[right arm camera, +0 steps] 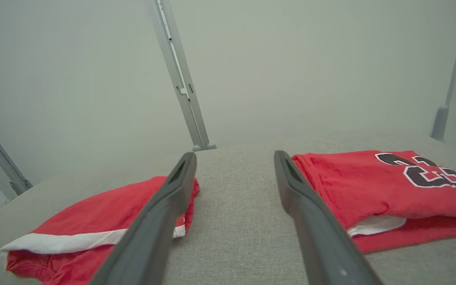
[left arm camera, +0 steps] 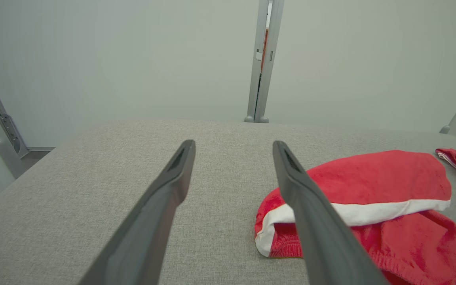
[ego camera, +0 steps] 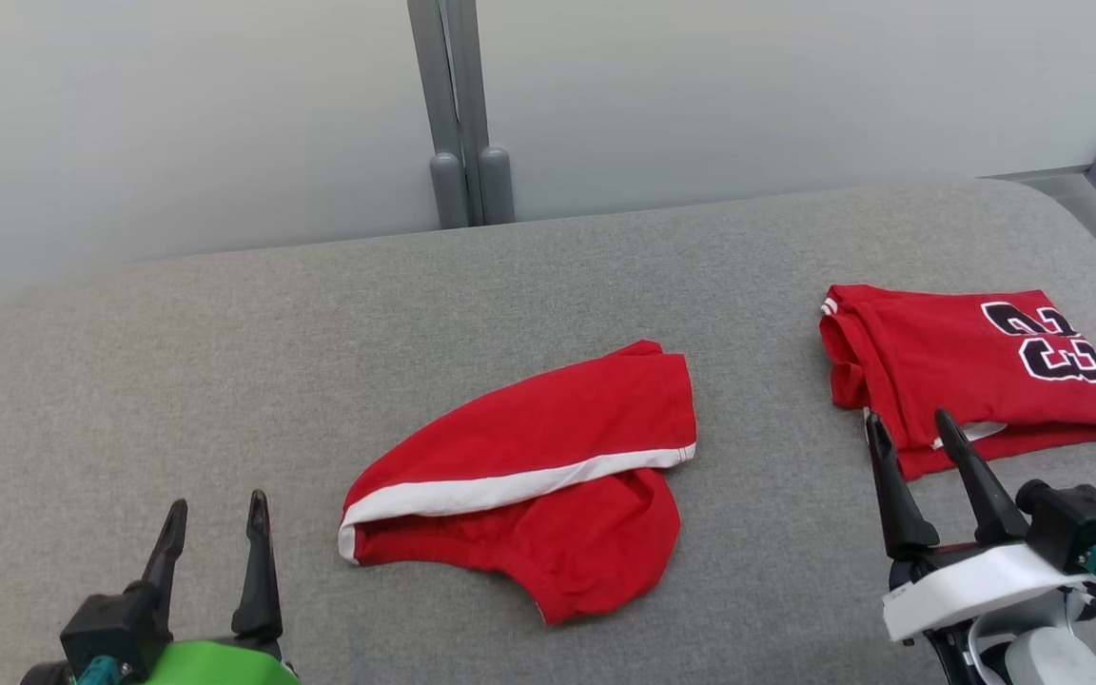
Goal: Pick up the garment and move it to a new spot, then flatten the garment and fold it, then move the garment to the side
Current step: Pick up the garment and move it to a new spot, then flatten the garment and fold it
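Left tool (ego camera: 217, 501) stands nearest, over the near left of the desk (ego camera: 225, 333), its two dark fingers apart with nothing between them. Right tool (ego camera: 910, 419) stands at the near right, fingers likewise apart and empty, tips just beside the near left corner of a folded red jersey (ego camera: 967, 371) bearing black numerals. Red garment (ego camera: 548, 447), with a white band along one edge, lies loosely doubled over itself at the middle of the grey fabric desk, between both tools and touched by neither. Garment and jersey lie apart. Grey post (ego camera: 458, 105) stands against the pale wall behind.
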### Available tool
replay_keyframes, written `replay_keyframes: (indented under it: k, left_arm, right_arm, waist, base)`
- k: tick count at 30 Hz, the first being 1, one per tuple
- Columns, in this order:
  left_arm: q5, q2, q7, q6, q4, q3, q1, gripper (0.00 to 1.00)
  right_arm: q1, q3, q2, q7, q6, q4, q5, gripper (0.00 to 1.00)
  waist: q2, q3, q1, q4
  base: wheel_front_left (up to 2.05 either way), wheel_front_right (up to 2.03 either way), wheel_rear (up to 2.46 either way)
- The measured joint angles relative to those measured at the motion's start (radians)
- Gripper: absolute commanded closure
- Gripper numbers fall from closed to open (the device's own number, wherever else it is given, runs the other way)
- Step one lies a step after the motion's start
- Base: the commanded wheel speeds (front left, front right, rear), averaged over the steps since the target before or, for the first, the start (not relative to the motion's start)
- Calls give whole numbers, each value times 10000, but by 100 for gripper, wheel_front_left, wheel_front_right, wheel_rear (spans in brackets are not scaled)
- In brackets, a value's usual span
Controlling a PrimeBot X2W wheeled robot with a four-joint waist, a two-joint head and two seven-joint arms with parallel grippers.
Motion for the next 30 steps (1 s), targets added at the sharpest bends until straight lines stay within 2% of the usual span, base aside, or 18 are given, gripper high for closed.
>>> replay_keyframes:
  k: [12, 21, 25, 30]
  left_arm:
    - [543, -604, 0, -500, -48, 583, 428, 0]
    - [650, -838, 33, -811, 251, 633, 424, 0]
    - [508, -777, 909, -1001, 585, 334, 364, 0]
    - [236, -593, 2604, -1496, 1137, -290, -223, 0]
  right_arm:
    - [214, -167, 2, 0, 0, -153, -17, 0]
    - [-46, 291, -104, 38, 0, 119, 81, 0]
    - [-641, 878, -224, 846, 0, 639, 512, 0]
    - [-1615, 1810, -522, 2305, -4, 1540, 1269, 0]
  waist:
    - [0, -1, 0, 14]
    - [0, 57, 0, -29]
    - [0, 174, 0, -8]
    - [0, 478, 0, 176]
  base:
    - [0, 0, 0]
    - [0, 0, 0]
    - [0, 0, 0]
    - [0, 0, 0]
